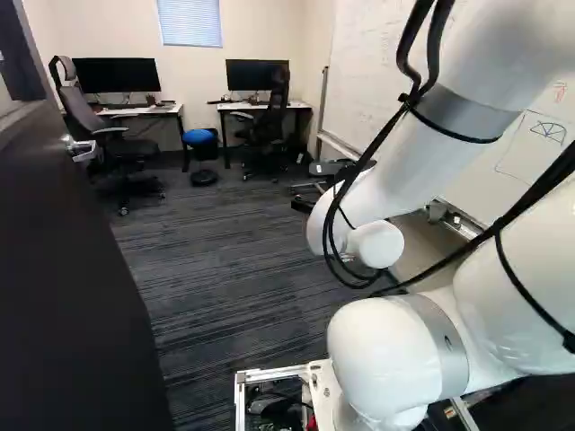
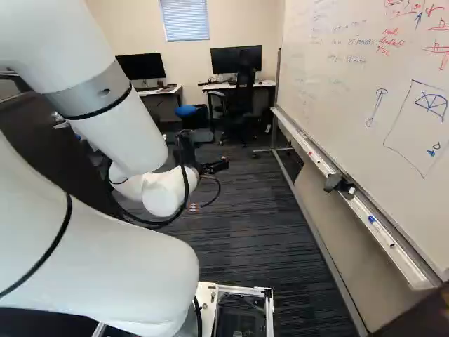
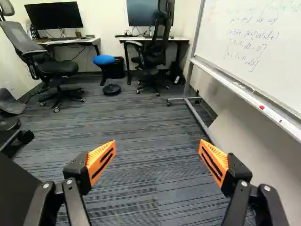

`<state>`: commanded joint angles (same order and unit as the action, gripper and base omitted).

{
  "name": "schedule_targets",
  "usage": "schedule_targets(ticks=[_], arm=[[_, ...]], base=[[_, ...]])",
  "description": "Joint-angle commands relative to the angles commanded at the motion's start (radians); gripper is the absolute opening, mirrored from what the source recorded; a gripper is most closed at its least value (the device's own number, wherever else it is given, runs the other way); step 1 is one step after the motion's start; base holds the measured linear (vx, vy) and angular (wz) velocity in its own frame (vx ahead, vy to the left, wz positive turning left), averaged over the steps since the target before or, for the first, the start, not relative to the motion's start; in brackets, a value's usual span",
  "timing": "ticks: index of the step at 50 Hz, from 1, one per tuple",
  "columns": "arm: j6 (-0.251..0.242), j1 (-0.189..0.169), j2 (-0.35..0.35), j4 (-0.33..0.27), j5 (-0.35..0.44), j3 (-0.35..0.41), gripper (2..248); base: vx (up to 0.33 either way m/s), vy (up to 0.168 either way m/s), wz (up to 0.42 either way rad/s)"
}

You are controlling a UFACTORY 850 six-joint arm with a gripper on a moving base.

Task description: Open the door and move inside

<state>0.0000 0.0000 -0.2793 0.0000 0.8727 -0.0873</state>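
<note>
Cream walls, evenly lit. Back wall has a small window, blinds down, bright. Floor is dark grey striped carpet.

Two white-topped desks against back wall: left one in left base view, right one, each with a black monitor, and. Grey mesh office chair by the left desk's left end, black office chair at the right desk's front edge. Blue-seated stool between desks, black wastebasket beside it.

Whiteboard on right side, red/blue/black writing, metal frame, marker tray along bottom edge, blue-capped marker on it.
</note>
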Motion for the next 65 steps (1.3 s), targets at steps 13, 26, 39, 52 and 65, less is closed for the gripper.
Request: schedule_targets(ticks=[13, 26, 39, 52, 65], arm=[[0.000, 0.000, 0.000, 0.000, 0.000, 0.000, 247], [0.000, 0.000, 0.000, 0.000, 0.000, 0.000, 247], [0.000, 0.000, 0.000, 0.000, 0.000, 0.000, 247], [0.000, 0.000, 0.000, 0.000, 0.000, 0.000, 247], [0.000, 0.000, 0.000, 0.000, 0.000, 0.000, 247]], base=[[0.219, 0.002, -0.003], [0.228, 0.002, -0.003], [0.214, -0.008, 0.012], [0.217, 0.007, -0.005], [0.236, 0.001, -0.012]])
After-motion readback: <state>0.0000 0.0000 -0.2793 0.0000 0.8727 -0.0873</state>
